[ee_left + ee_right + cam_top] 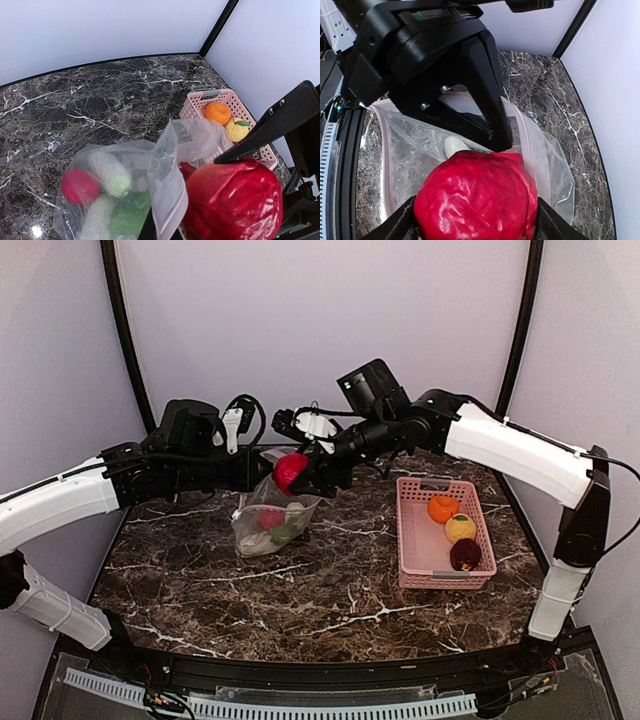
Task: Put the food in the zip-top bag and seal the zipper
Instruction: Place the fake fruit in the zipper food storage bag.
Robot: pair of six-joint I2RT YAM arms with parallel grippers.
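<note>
The clear zip-top bag hangs with its mouth up above the marble table. My left gripper is shut on the bag's upper edge; its dark fingertips sit under a fold of plastic in the left wrist view. Inside the bag are a red ball, two white pieces and a green piece. My right gripper has a second red ball between its open fingers and holds it at the bag's open mouth. The pale pink zipper runs round the mouth.
A pink lattice basket stands to the right on the table and holds an orange piece, a yellow piece and a dark maroon piece. The two grippers are close together over the bag. Walls enclose the table at the back and sides.
</note>
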